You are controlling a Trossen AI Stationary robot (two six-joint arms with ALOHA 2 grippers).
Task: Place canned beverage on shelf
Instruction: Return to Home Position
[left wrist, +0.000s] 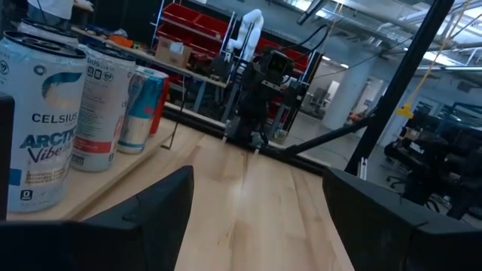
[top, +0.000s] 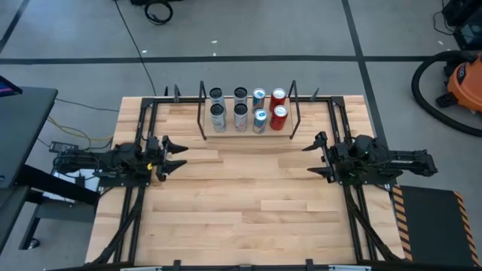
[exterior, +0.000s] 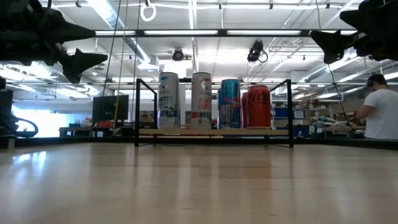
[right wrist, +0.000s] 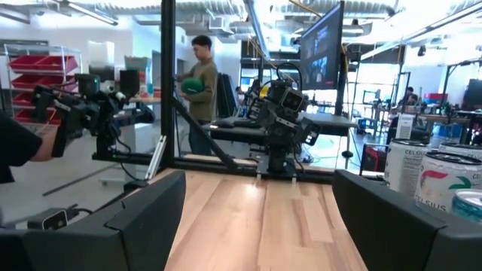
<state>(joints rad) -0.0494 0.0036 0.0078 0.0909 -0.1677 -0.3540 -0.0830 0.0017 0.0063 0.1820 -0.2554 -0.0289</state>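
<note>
The shelf (top: 248, 135), a pale board between two black wire frames, stands at the table's far middle. Several cans rest upright on it in two rows: silver-white ones (top: 218, 117) at the left, blue ones (top: 259, 119) and red ones (top: 279, 115) at the right. The low view shows the front row (exterior: 201, 99) on the board (exterior: 214, 132). My left gripper (top: 183, 153) hovers open at the table's left side, pointing level toward the right, well short of the shelf. My right gripper (top: 309, 159) hovers open at the right side, facing it. Both hold nothing.
Bare wooden tabletop (top: 248, 196) lies between the two arms and in front of the shelf. Black frame rails (top: 143, 128) run along the table's sides. People stand in the room beyond (right wrist: 199, 75) (exterior: 382, 112). An orange vacuum (top: 459, 79) sits on the floor off the table.
</note>
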